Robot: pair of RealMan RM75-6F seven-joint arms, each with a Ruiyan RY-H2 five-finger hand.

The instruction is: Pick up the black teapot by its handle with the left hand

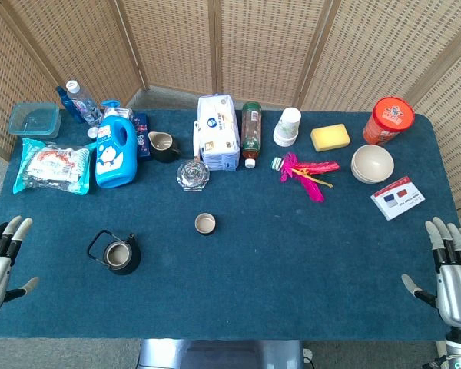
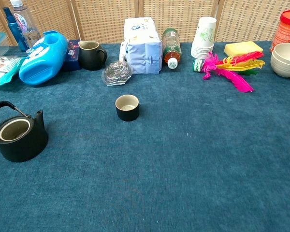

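The black teapot (image 1: 121, 255) stands lidless on the blue tablecloth at the front left, its thin wire handle (image 1: 100, 242) tipped toward the left. In the chest view the teapot (image 2: 20, 137) sits at the left edge with its handle (image 2: 5, 107) leaning back-left. My left hand (image 1: 1, 260) hovers at the table's left edge, fingers spread, well left of the teapot and holding nothing. My right hand (image 1: 452, 267) is at the front right edge, fingers apart and empty. Neither hand shows in the chest view.
A small black cup (image 1: 205, 224) stands right of the teapot. Along the back lie a blue detergent bottle (image 1: 115, 151), black pitcher (image 1: 163, 145), steel scourer (image 1: 193, 175), tissue pack (image 1: 217, 132), bottle (image 1: 250, 131), paper cups (image 1: 287, 127), feathers (image 1: 307, 172), sponge (image 1: 329, 137), bowls (image 1: 371, 163).
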